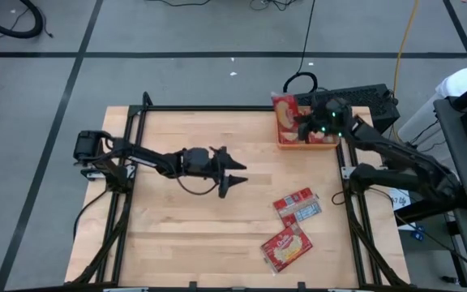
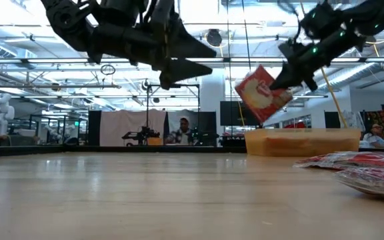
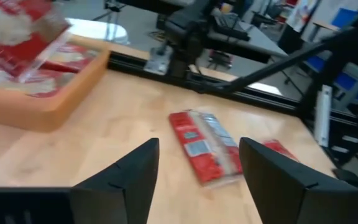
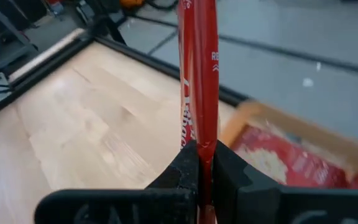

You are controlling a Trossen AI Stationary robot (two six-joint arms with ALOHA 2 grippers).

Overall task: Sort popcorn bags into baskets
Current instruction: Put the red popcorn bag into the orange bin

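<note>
Right gripper [image 4: 205,163] pinches a popcorn bag [image 2: 263,93] by its edge, hanging it over the orange basket [image 1: 284,143] at the table's far right corner. Left gripper [image 1: 235,173] hovers mid-table, fingers spread, empty. Two bags [image 1: 296,206] lie flat near the right edge. Bags look light, thin, floppy, probably slick; pinch an edge.

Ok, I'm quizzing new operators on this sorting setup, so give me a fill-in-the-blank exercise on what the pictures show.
1. The right gripper is shut on a ____, holding it over the basket.
2. The left gripper hangs over the table with its fingers ____.
3. The number of bags lying loose on the table is ____.
4. The basket's colour is ____.

Missing words: popcorn bag; open; two; orange
</note>
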